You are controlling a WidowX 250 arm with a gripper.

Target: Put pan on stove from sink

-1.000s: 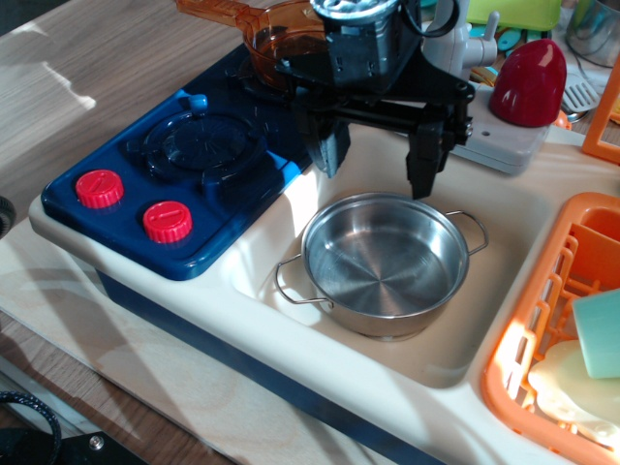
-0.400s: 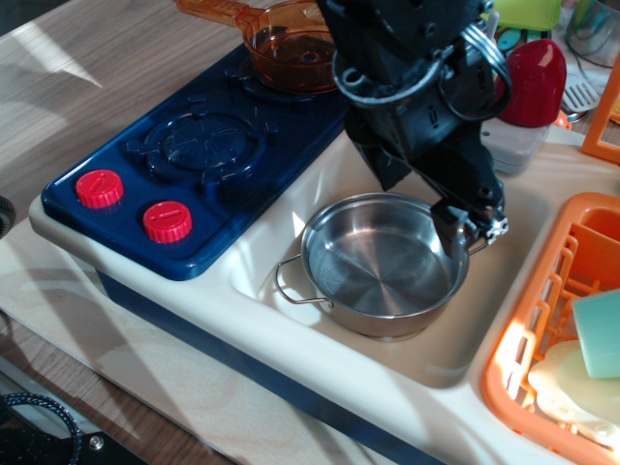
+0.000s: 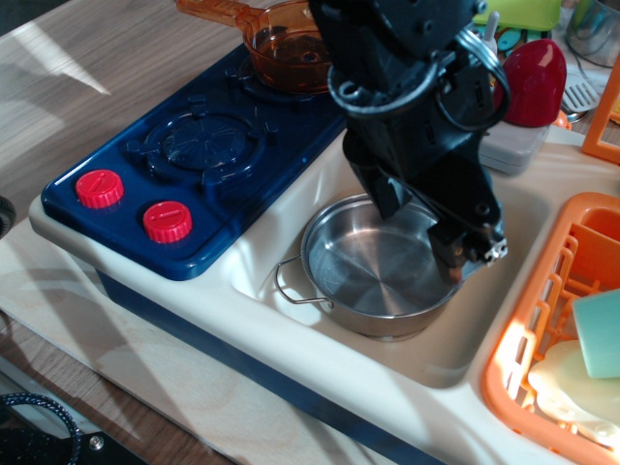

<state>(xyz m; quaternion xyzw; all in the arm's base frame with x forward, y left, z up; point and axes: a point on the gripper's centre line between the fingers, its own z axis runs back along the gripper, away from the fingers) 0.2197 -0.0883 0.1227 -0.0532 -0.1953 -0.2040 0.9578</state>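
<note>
The pan [image 3: 358, 276], a small shiny steel pot with wire loop handles, sits in the cream sink [image 3: 441, 354]. My black gripper [image 3: 427, 229] is low over the pan's far right side. Its jaws are apart: one finger [image 3: 390, 199] hangs over the pan near the back rim. The other finger [image 3: 463, 254] is at the right rim and hides the right handle. The fingers have not closed on the rim. The dark blue stove [image 3: 208, 145] with two red knobs [image 3: 167, 221] lies to the left of the sink; its front burner is bare.
A transparent orange saucepan [image 3: 291, 44] stands on the stove's back burner. An orange dish rack [image 3: 542, 320] holding pale items borders the sink on the right. A red object [image 3: 531, 82] and the grey faucet base [image 3: 506, 147] stand behind the sink.
The gripper turned and moved from above the pan's back rim to its right side. It sits as high as before, with one finger over the pan. The pan has not moved.
</note>
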